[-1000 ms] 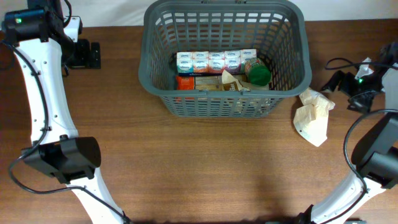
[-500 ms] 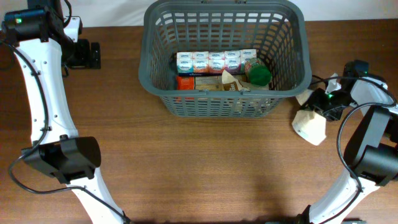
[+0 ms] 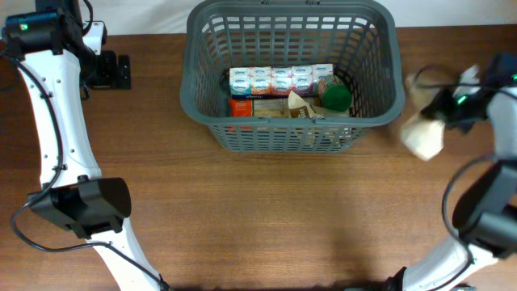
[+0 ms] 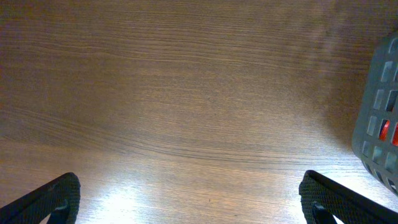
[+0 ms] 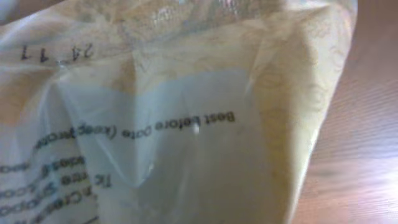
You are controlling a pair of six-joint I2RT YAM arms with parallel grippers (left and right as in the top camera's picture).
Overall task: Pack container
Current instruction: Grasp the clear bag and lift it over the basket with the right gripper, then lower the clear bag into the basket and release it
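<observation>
The container (image 3: 291,139), a dark grey slotted basket, stands at the back middle of the table. Its corner shows in the left wrist view (image 4: 380,118). Inside lie a row of small white cartons (image 3: 279,79), a green-lidded jar (image 3: 336,97), a brown packet (image 3: 283,107) and an orange box (image 3: 240,105). My right gripper (image 3: 449,108) is just right of the basket, shut on a pale cream plastic bag (image 3: 423,139) that hangs blurred below it. That bag (image 5: 186,124) fills the right wrist view and hides the fingers. My left gripper (image 3: 113,71) (image 4: 189,205) is open over bare wood at the far left.
The wooden table (image 3: 258,218) runs forward of the basket. Both white arms rise from the front corners, the left arm (image 3: 56,121) along the left edge. Dark cables (image 3: 432,77) trail by the right gripper.
My right gripper came down onto the cream bag beside the basket, shut on it and raised it off the table. The left arm has stayed still.
</observation>
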